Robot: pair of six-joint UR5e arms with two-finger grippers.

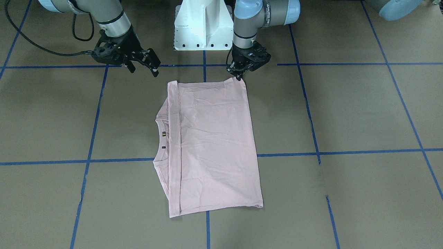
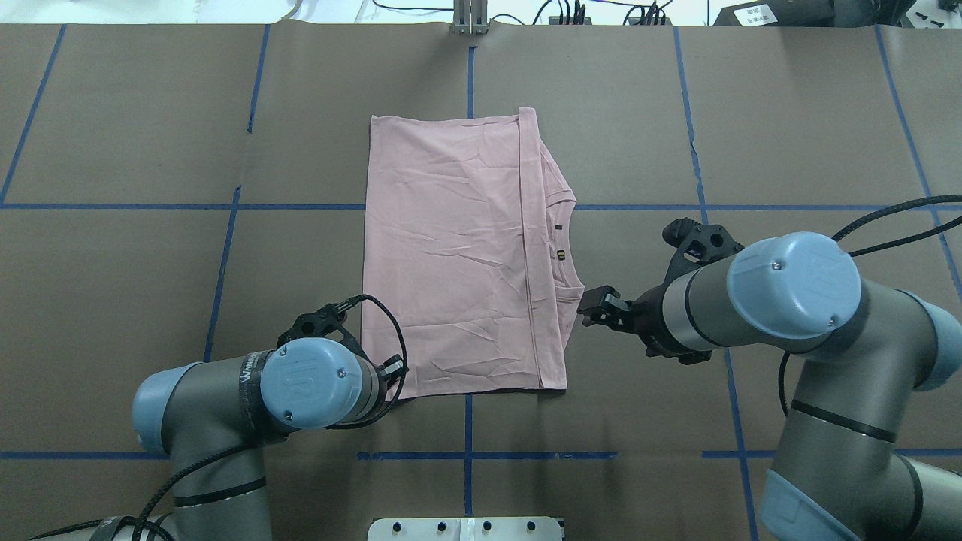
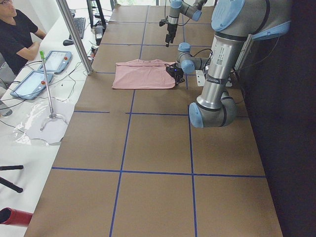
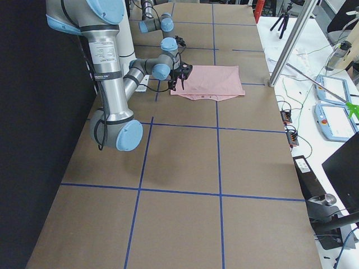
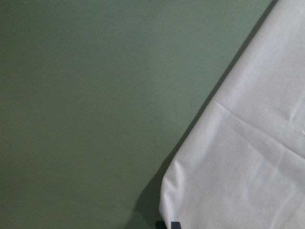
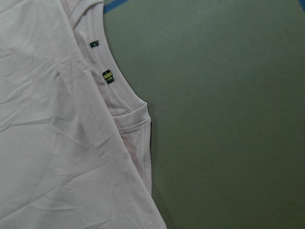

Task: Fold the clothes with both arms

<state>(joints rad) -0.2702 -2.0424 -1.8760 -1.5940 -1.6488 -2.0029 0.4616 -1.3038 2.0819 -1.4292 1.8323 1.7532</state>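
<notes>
left gripper [image 1: 238, 76] pinching T-shirt [image 1: 214, 145] corner | right gripper [image 1: 144, 71] fingers apart (hovering just beside it)

Six cameras: four fixed around the table, one on each wrist.

The overhead view looks down from above the table, while the front-facing one looks steeply down from across the table [image 3: 158, 143]. Both take in the whole pink T-shirt [image 1: 214, 145], mirrored. The two side views look along the table from its ends, far off. The left wrist camera sits very close on the shirt corner at the left gripper's [image 1: 238, 76] fingertips. The right wrist camera frames the neckline [image 6: 101, 59] ahead of the right gripper's [image 1: 144, 72] fingers.
</notes>
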